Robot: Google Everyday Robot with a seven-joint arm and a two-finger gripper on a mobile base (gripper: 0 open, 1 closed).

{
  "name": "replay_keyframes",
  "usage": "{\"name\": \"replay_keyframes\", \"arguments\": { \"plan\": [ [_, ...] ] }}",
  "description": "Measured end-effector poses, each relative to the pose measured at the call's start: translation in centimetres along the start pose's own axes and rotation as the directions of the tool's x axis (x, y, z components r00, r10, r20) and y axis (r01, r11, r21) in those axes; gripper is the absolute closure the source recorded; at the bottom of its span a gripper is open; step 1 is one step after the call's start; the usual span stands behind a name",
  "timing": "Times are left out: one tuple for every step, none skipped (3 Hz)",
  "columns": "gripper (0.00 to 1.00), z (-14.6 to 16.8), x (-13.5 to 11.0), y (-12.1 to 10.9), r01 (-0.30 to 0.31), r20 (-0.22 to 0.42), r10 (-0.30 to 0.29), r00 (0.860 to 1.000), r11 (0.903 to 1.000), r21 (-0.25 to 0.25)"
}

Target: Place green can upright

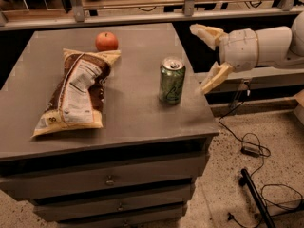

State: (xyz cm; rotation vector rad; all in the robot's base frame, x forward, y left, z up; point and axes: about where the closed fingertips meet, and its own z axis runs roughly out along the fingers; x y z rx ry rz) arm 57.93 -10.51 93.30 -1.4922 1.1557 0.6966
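Placing step seemingly done: green can [172, 81] upright on tabletop [142, 120], toward right edge. Pincer [197, 61] spread wide, empty, just right of it, not touching. Next, probably: pull clear rightward without nudging.

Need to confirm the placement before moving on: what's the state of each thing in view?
green can: upright on the table, pull tab up, nothing gripping it.
gripper: open, right of the can, clear of it.
chip bag: lying flat on the table.
apple: whole, near the table's back edge.
drawers: shut.
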Motion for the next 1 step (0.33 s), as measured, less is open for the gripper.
{"name": "replay_keyframes", "arguments": {
  "plan": [
    [0.0,-0.53,1.33,0.08,-0.064,-0.001,0.064,0.998,0.9979,0.013]
  ]
}}
